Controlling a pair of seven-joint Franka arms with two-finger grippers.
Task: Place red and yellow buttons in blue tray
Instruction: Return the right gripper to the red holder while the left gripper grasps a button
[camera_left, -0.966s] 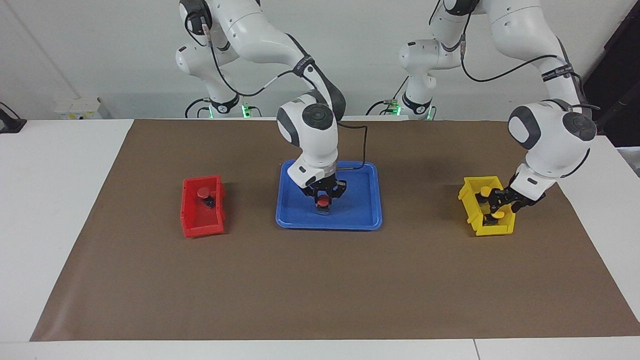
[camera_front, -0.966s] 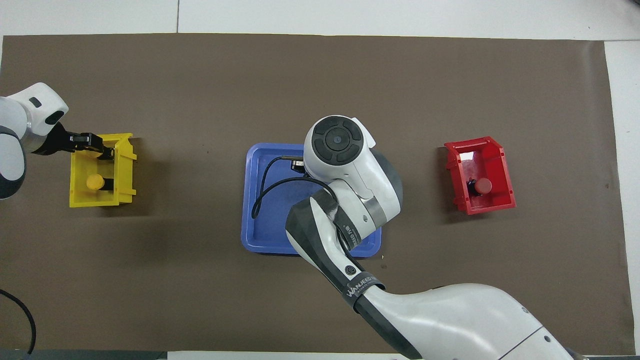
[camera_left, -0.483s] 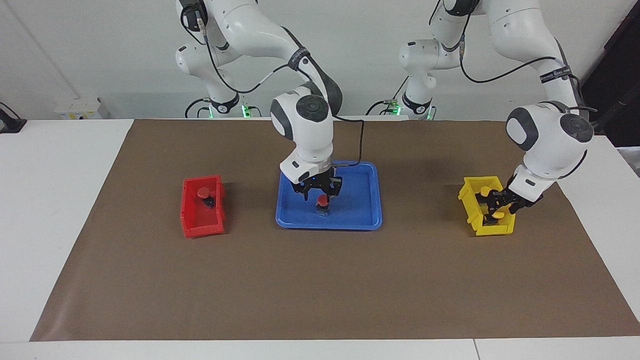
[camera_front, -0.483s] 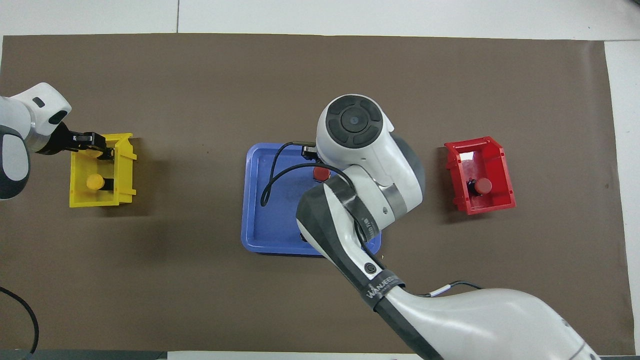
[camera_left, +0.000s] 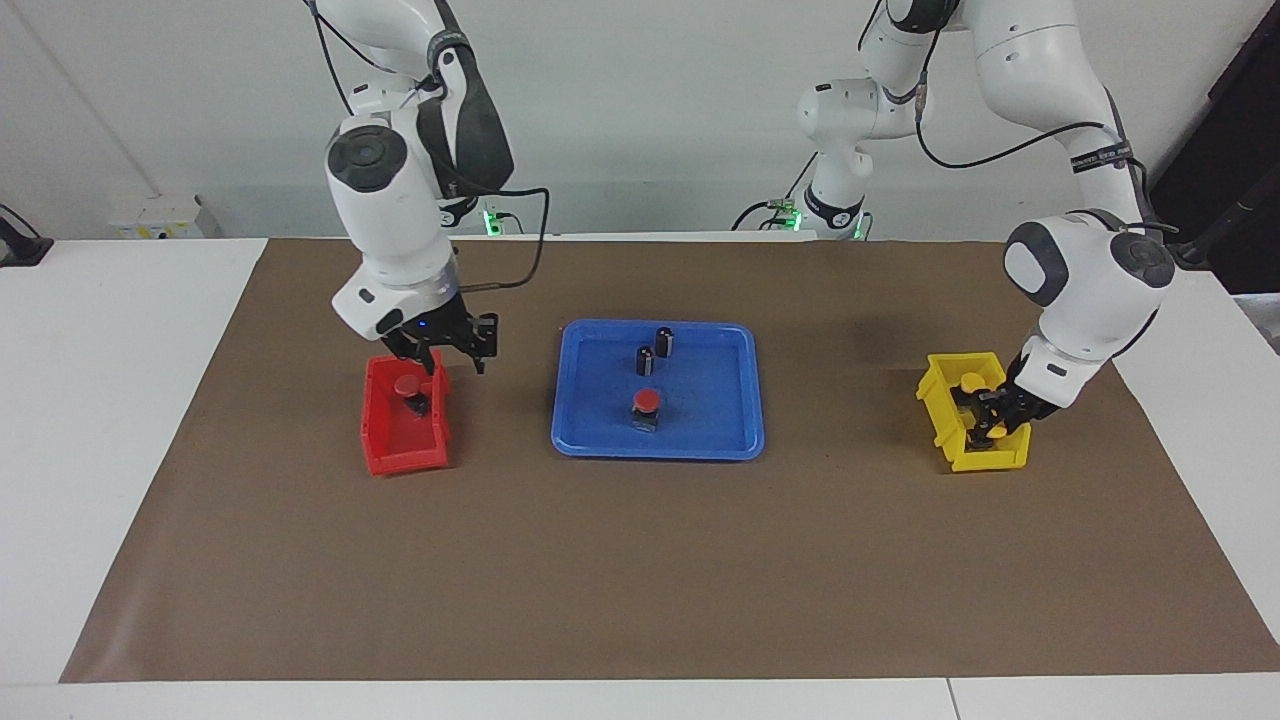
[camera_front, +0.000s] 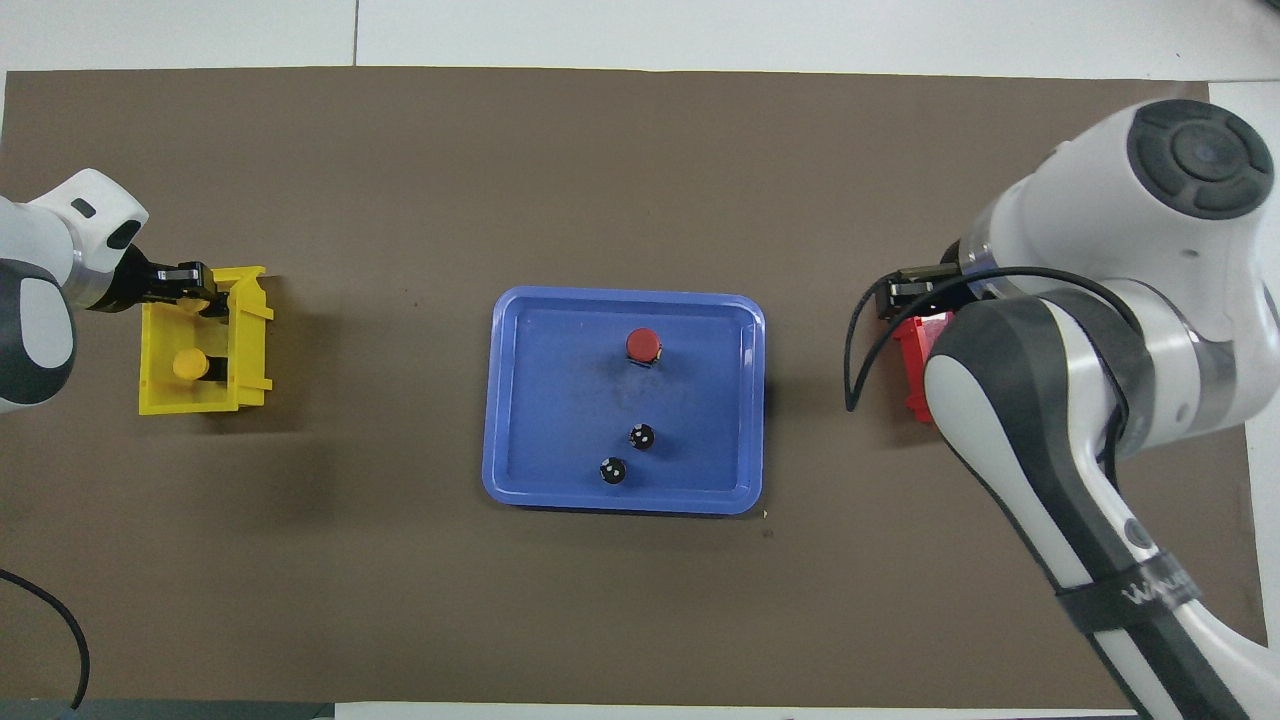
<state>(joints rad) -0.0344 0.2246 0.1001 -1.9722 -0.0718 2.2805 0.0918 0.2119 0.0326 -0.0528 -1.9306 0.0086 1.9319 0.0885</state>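
Overhead, the right gripper (camera_left: 440, 350) is open, still short of the red bin's (camera_left: 400, 455) red button (camera_left: 406, 384). Another sits in the blue tray (camera_left: 720, 440). Farther out, the left gripper (camera_left: 992, 418) looks closed on a yellow button (camera_left: 990, 432); a crooked lift could snag the yellow bin (camera_left: 990, 460).

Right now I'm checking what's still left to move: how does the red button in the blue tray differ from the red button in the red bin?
The red button in the tray stands on the blue tray, already delivered; the red button in the bin sits in the small deep red bin.
Nothing hovers over the tray one; the right gripper is nearing the bin one.
Both have a round red cap on a black base.
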